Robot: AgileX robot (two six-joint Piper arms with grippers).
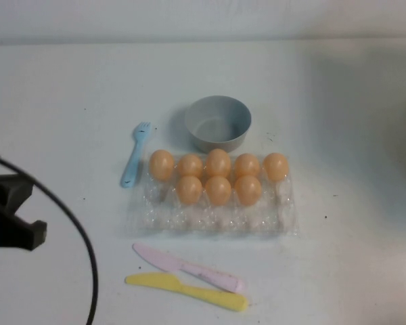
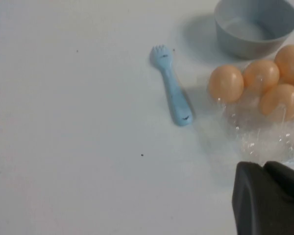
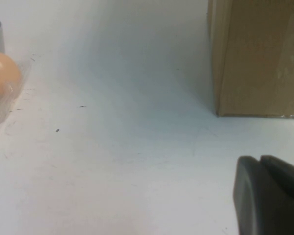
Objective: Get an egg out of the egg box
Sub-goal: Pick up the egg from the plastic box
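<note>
We see eight eggs sitting in the box. Left gripper hangs left of it, right gripper off right; fingers look closed.

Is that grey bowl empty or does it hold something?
Empty: the grey bowl shows only its bare inside; all eggs sit in the egg box.

Lay wide and flat, a plain white matte surface speckled with a few tiny dark flecks. Met a pale, bare wall along the far edge. Carried a brown cardboard box at the right side. Was lit evenly, with only soft shadows.
</note>
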